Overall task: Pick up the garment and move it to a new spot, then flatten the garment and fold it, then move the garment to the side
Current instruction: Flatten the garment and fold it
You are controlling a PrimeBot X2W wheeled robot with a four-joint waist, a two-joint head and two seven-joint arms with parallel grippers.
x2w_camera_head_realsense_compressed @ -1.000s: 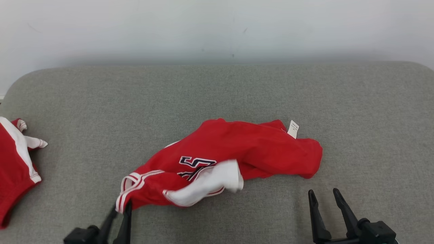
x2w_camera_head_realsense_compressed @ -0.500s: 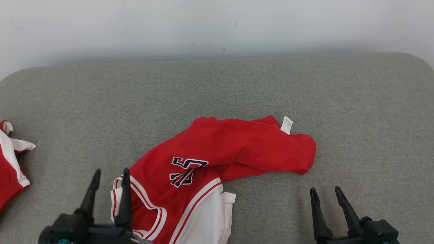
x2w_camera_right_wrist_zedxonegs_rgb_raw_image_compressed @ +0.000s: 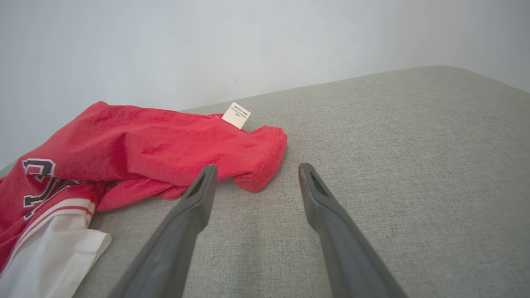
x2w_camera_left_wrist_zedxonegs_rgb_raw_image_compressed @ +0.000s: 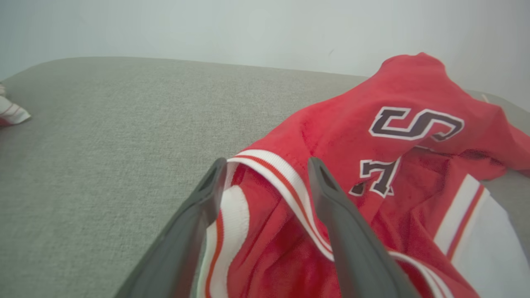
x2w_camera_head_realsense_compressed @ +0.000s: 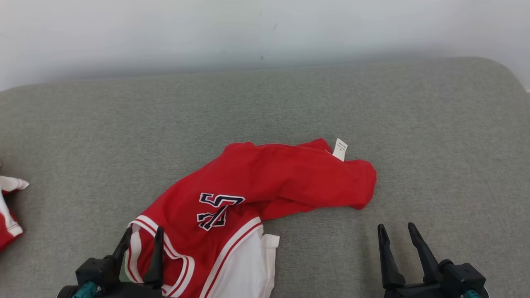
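The red garment [x2w_camera_head_realsense_compressed: 265, 186] lies crumpled on the grey padded surface [x2w_camera_head_realsense_compressed: 414, 124], bunched from the near left towards the right, with its white label [x2w_camera_head_realsense_compressed: 340, 149] sticking up at the far right end. The left gripper [x2w_camera_head_realsense_compressed: 143, 230] sits at the garment's near-left corner with its fingers spread. In the left wrist view the striped trim [x2w_camera_left_wrist_zedxonegs_rgb_raw_image_compressed: 285, 174] lies between them, unpinched. The right gripper [x2w_camera_head_realsense_compressed: 395, 226], fingers also spread, hovers over bare surface just near of the garment's right end and apart from it. The step in hand looks like flattening. To do it well, each gripper should pinch a single layer at an outer edge, the left on the trim and the right on the hem by the label, then draw them apart low over the surface. The white panel [x2w_camera_head_realsense_compressed: 244, 265] lies exposed at the garment's near side.
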